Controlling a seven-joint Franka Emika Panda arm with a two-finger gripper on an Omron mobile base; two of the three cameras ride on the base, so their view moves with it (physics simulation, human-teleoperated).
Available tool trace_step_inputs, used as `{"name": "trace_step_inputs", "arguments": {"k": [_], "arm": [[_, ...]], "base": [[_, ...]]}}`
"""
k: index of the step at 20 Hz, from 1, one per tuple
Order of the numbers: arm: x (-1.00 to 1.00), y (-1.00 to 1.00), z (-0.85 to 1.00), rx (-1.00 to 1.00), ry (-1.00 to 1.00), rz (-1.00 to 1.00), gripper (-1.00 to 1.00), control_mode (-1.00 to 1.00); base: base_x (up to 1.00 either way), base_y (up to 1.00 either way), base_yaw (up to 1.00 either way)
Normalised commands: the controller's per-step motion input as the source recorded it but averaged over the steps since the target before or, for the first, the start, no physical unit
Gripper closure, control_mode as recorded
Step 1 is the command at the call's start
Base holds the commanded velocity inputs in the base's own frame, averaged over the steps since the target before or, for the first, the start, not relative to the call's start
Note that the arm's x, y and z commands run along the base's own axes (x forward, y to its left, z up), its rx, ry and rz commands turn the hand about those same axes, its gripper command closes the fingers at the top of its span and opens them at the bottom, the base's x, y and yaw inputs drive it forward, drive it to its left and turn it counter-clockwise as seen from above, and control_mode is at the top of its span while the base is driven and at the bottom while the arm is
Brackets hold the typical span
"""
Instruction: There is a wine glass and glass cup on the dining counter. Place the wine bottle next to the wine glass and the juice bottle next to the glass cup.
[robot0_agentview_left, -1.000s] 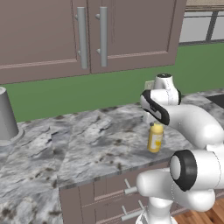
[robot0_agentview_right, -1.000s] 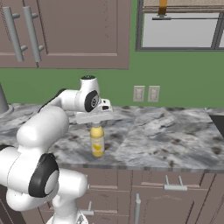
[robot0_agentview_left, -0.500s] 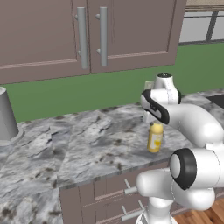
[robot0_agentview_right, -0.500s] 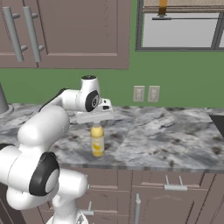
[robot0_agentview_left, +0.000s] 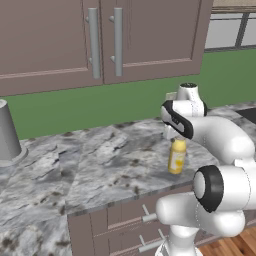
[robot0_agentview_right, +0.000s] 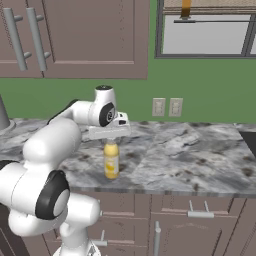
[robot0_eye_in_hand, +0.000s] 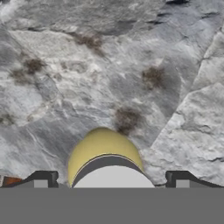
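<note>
Juice bottle (robot0_agentview_left: 176, 156): 1, yellow-orange, white cap, upright, long axis vertical, cap pointing up; stands on the marbled worktop (robot0_agentview_left: 100, 165) near its front edge, above the brown drawers (robot0_agentview_right: 200, 215)

Gripper (robot0_eye_in_hand: 109, 178): directly above the bottle, pointing down along its axis; fingers (robot0_eye_in_hand: 41, 178) spread wide, 1 either side of the cap, not touching it, nothing held

Grey canister (robot0_agentview_left: 7, 131): 1, upright, far left on the worktop, well apart from the bottle

Wall outlets (robot0_agentview_right: 166, 107): 2, on green wall behind
</note>
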Motion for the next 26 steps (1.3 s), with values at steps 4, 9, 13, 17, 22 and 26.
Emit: {"name": "trace_step_inputs", "arguments": {"k": [4, 9, 13, 17, 22, 26], "arm": [[-0.06, 0.04, -0.19, 0.02, 0.00, 0.00, 1.00, -1.00], [-0.15, 0.04, -0.17, 0.03, 0.00, -0.02, 1.00, -1.00], [-0.19, 0.05, -0.08, 0.00, 0.00, -0.05, 1.00, -1.00], [-0.15, 0.00, 0.22, 0.00, -0.04, -0.03, 1.00, -1.00], [-0.10, 0.05, 0.51, 0.00, -0.01, -0.04, 1.00, -1.00], [-0.14, 0.00, 0.63, 0.00, 0.00, -0.01, 1.00, -1.00]], "base": [[0.00, 0.00, 0.00], [0.00, 0.00, 0.00], [0.00, 0.00, 0.00], [0.00, 0.00, 0.00], [0.00, 0.00, 0.00], [0.00, 0.00, 0.00]]}}
